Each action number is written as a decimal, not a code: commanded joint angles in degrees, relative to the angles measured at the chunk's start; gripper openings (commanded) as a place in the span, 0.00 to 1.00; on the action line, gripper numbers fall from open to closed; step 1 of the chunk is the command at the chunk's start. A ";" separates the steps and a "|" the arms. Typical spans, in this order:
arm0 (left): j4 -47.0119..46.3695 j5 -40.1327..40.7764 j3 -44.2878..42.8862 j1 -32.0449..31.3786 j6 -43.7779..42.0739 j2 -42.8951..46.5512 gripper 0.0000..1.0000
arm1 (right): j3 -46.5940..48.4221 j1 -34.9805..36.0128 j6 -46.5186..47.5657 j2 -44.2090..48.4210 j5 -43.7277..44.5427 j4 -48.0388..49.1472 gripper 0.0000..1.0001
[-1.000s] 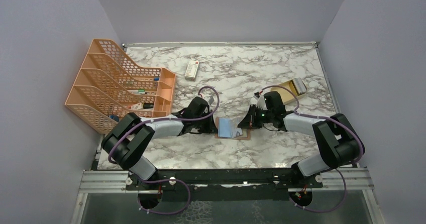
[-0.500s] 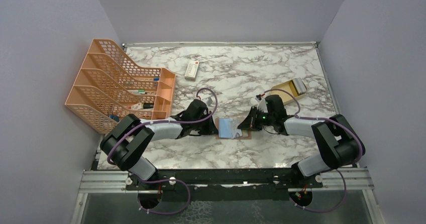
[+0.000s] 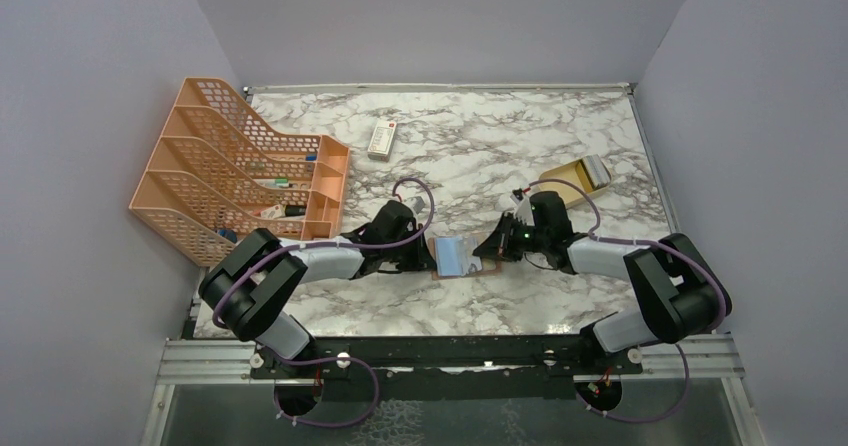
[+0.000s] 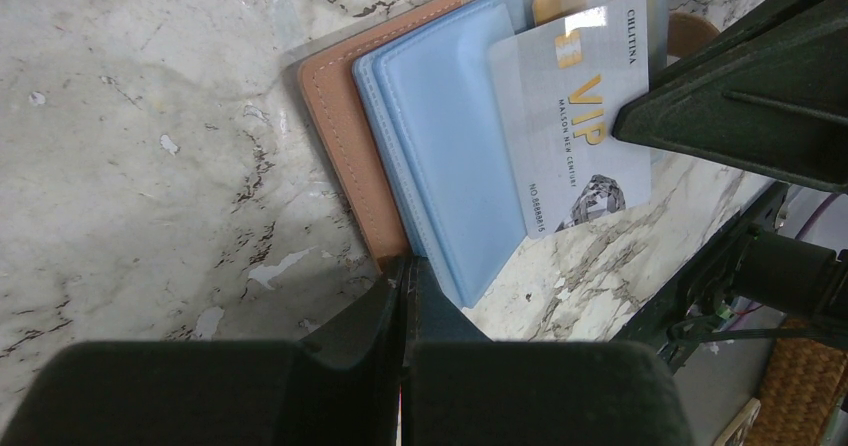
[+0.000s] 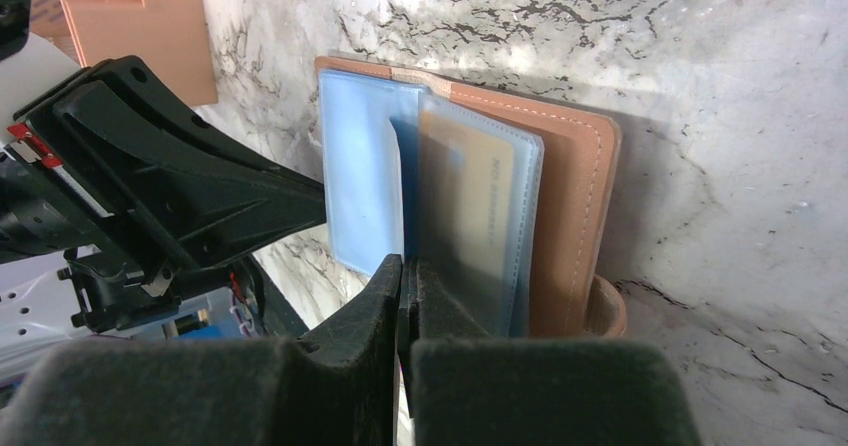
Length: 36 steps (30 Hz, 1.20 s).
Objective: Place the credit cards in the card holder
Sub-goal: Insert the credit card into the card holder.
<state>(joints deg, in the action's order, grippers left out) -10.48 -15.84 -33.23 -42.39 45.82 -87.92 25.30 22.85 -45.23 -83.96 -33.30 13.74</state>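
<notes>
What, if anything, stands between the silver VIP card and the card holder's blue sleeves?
Nothing visible does. The silver VIP card overlaps a blue sleeve of the card holder; the right claw sits at its outer edge. Whether it has entered a pocket is unclear.

Chunky black joints and pale grey link shells on left arm (image 3: 300,259) and right arm (image 3: 605,253). Purple cables (image 3: 415,188) looping up from black base rail (image 3: 450,354). Matte black, angular left hand (image 3: 430,256) and right hand (image 3: 488,251). Small green light (image 3: 513,233) above base rail, right side.
</notes>
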 commanded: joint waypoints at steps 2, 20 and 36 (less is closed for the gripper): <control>3.03 -1.12 1.90 -1.10 0.04 -0.24 0.00 | -0.31 -0.05 0.06 0.29 2.93 1.83 0.01; 1.54 -1.10 3.17 -1.53 0.95 0.11 0.00 | -0.95 -0.05 -0.42 -2.79 0.81 5.75 0.01; 1.18 -1.13 2.79 -1.81 1.46 -0.26 0.00 | -0.84 -0.06 2.53 -1.39 2.68 1.38 0.05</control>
<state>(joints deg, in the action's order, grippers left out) -12.43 -15.86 -31.73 -42.96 47.20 -87.44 25.06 22.85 -44.62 -86.08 -32.29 16.69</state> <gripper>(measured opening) 0.009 0.058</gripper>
